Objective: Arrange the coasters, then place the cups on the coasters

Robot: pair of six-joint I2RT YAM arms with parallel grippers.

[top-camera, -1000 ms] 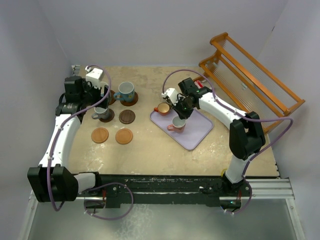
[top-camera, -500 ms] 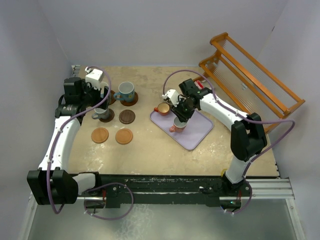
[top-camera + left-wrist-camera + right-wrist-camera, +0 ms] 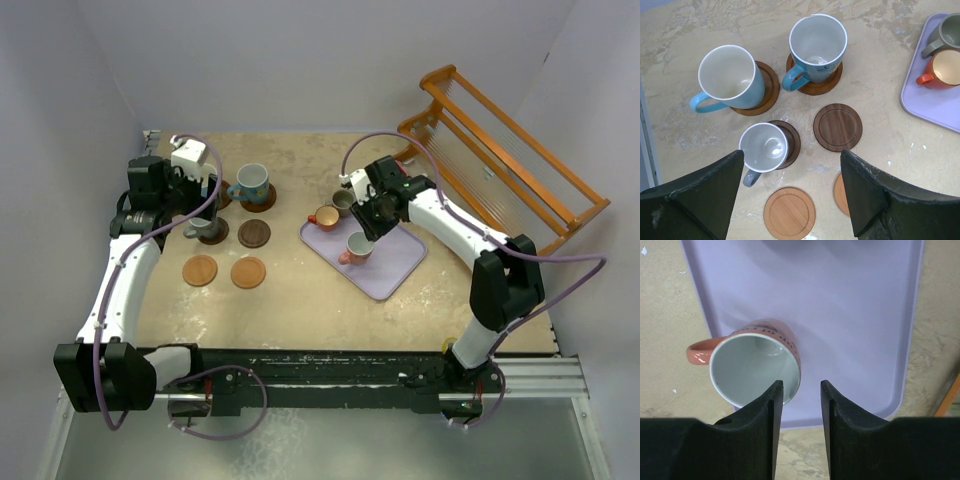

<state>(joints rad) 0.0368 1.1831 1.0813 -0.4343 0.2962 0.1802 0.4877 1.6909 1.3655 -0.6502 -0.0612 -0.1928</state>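
Overhead, the right gripper (image 3: 366, 228) hangs over the lavender tray (image 3: 395, 265), right above the pinkish-red cup (image 3: 354, 248), but that angle won't say how the jaws stand. The right wrist camera does: its black fingers (image 3: 835, 425) are parted, one over the cup's mouth, the other outside, with the rim's right side in the gap and tray showing beside it, so nothing is clamped. The cup is upright, empty and white inside, near one edge of the tray. There's dark lettering on its outer wall, too foreshortened to read. Over to the left wrist view: the left gripper (image 3: 791, 167) is spread wide, holding nothing, above the coaster cluster. Here's what the arm blocks from above: a light blue cup (image 3: 727, 80) sits on a brown coaster (image 3: 769, 87). Beside it a second light blue cup (image 3: 817, 42), with a dark print I can't make out, has its own coaster. The grey-blue cup (image 3: 764, 148) stands on a darker one. All three are empty. The bare dark coaster (image 3: 838, 127) lies just right of the grey-blue cup. Nearer in lie two orange-brown coasters (image 3: 789, 212), one half hidden behind a finger. At that view's right edge, the orange cup (image 3: 941, 70) and grey-olive cup (image 3: 946, 32) stand side by side on the tray's corner. The overhead shows the orange wooden rack (image 3: 500, 140) at the far right.
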